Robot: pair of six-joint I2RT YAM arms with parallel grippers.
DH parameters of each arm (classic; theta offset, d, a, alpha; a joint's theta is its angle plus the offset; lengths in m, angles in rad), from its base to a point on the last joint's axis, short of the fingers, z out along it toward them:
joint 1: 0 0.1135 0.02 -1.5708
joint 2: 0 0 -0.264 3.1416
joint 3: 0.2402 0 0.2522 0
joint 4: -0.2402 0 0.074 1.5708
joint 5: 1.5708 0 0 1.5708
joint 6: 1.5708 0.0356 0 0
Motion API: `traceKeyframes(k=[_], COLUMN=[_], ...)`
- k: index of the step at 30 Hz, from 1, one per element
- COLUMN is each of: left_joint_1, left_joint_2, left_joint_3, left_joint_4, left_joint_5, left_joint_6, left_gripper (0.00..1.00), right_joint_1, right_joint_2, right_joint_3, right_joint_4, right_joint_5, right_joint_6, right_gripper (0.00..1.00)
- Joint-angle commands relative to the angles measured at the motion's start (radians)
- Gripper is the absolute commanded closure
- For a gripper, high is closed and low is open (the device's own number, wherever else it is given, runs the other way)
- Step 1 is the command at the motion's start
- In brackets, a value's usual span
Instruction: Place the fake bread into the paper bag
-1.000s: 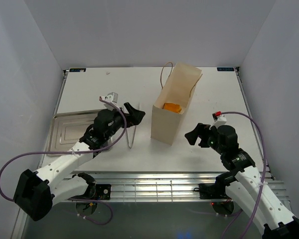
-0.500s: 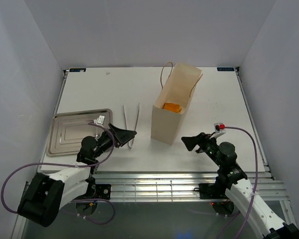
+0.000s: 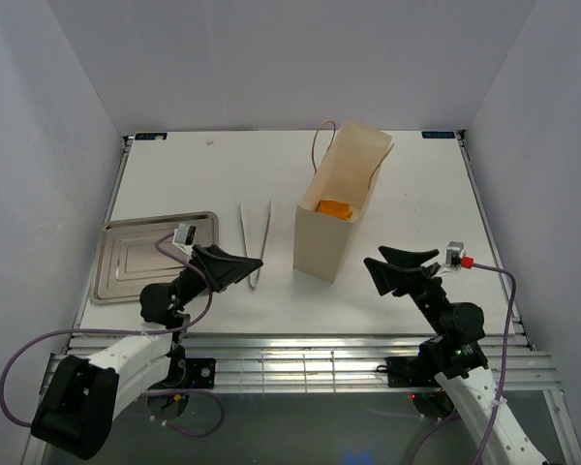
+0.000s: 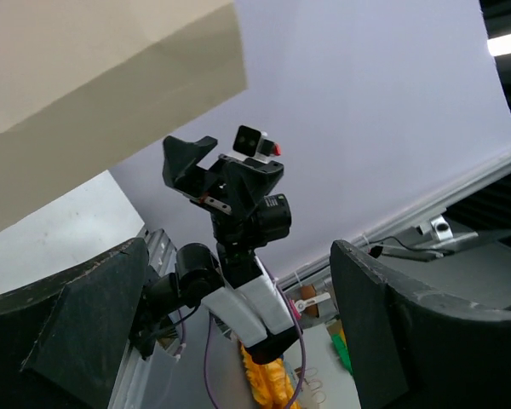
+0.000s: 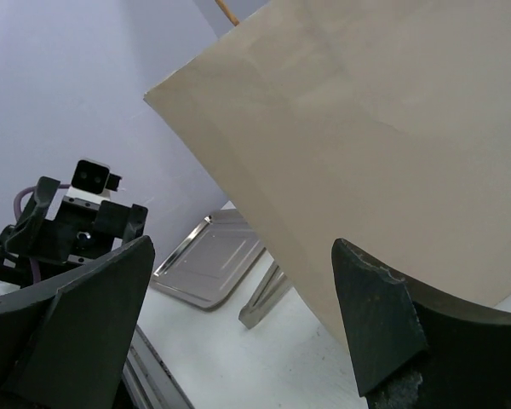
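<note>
The paper bag point(image 3: 327, 225) stands upright mid-table, its top open. Inside it lies a golden-orange piece of fake bread point(image 3: 335, 208), seen only from above. My left gripper point(image 3: 235, 266) is raised near the front edge, left of the bag, open and empty. Its wrist view shows the bag's wall point(image 4: 94, 85) upper left and nothing between the spread fingers point(image 4: 85, 324) of the left gripper point(image 4: 238, 250). My right gripper point(image 3: 399, 266) sits right of the bag, open and empty. Across the right gripper point(image 5: 243, 245), the bag point(image 5: 392, 145) fills the wrist view.
Long white tweezers point(image 3: 255, 242) lie just left of the bag, their tip point(image 5: 264, 300) near its base. A flat silver tray point(image 3: 150, 257) sits at the left, also in the right wrist view as tray point(image 5: 206, 264). The right arm point(image 4: 238, 221) faces the left camera.
Both arms have raised their grippers. The left gripper is still near the tweezers. Both grippers stayed open; bag and bread have not moved.
</note>
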Motion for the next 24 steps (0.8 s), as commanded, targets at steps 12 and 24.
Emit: traceKeyframes(k=[12,24], left_joint_1=[0.011,0.011], left_joint_2=[-0.642,-0.998], left_joint_3=[-0.292,-0.29], left_joint_4=[-0.098,-0.459], left_joint_5=[-0.004,-0.021], left_joint_6=[-0.039,-0.065], left_gripper=[0.02,0.02], right_joint_1=[0.005,0.004], right_joint_2=[-0.166,-0.221], right_joint_3=[-0.331,-0.328], right_joint_4=[-0.293,-0.454], right_joint_5=[0.071,0.091], right_joint_6=[0.087,0.142], right_gripper=[0.1,0.1])
